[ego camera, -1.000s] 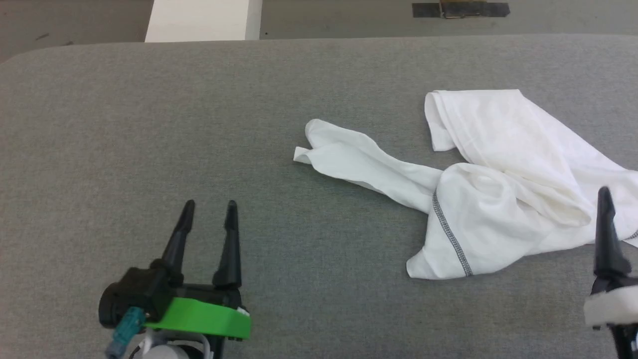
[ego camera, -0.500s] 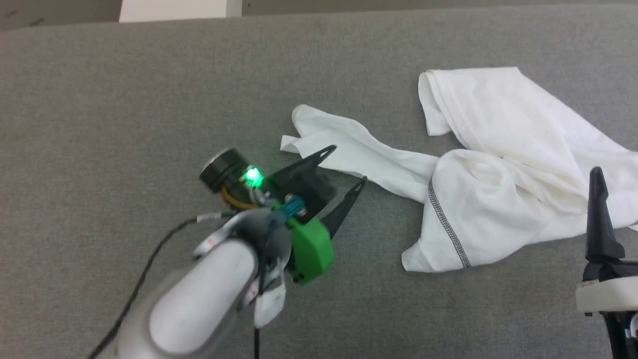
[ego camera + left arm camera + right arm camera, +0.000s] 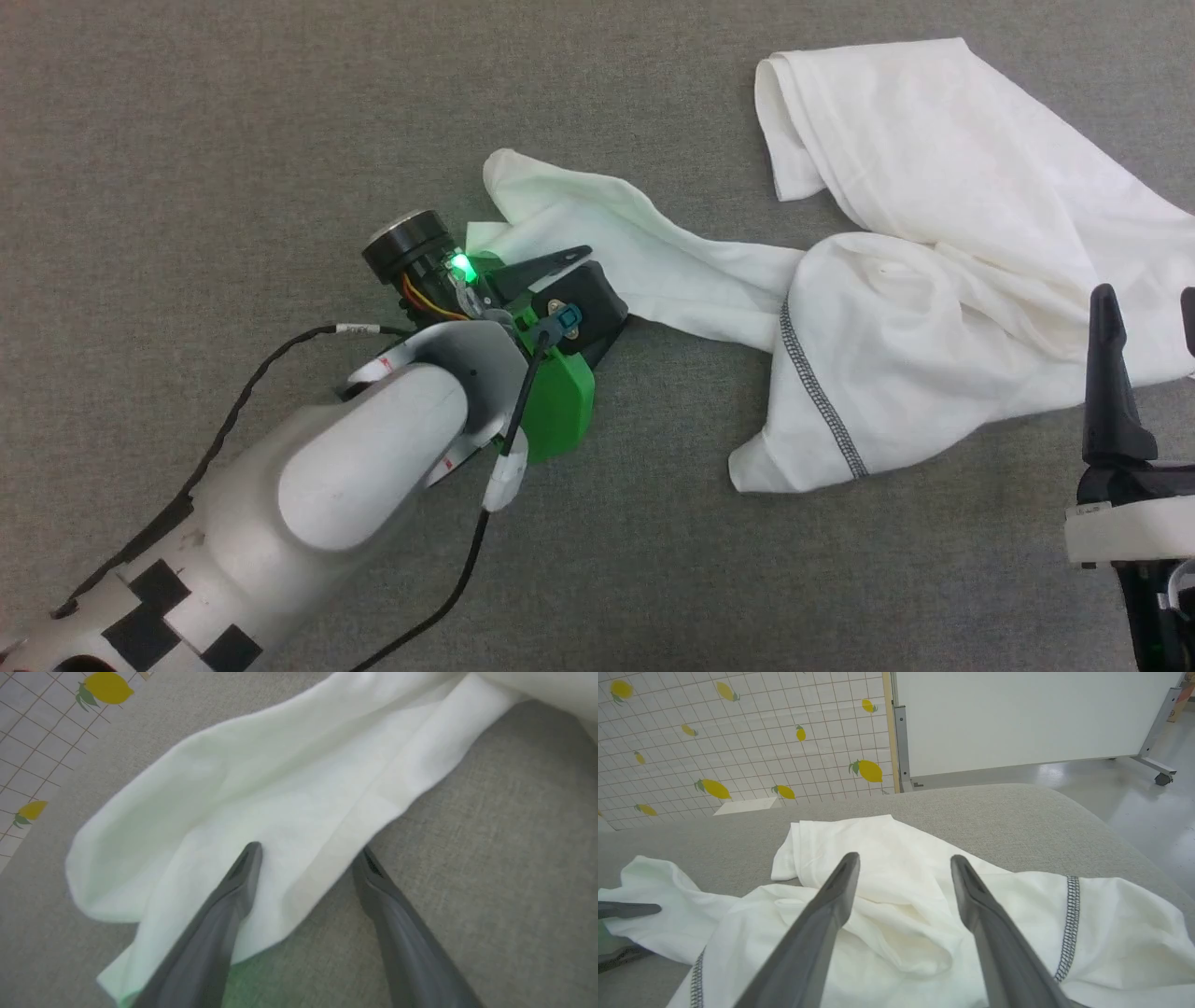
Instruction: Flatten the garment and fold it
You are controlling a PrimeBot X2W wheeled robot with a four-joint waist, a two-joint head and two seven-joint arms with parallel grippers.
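A grey fabric-covered tabletop runs back to a wall sheet printed with a grid and yellow lemons, with a white wheeled panel beside it.

Leftmost, the left gripper is at the sleeve of the garment. Its jaws stand moderately wide and hold nothing. One finger lies over the cloth and the other over bare grey, so the sleeve's near edge runs between them.

The sleeve's long axis goes left to right, from its loose end by this gripper to the bunched body, which lies crumpled toward the tabletop's right side, short of its far edge. A dark zigzag seam crosses the near fold.

Rightmost, the right gripper is open and empty, hovering over the body's near part. For the sleeve, the left arm is clearly the nearer.

No brand or writing is legible; the left forearm bears only black-and-white squares.
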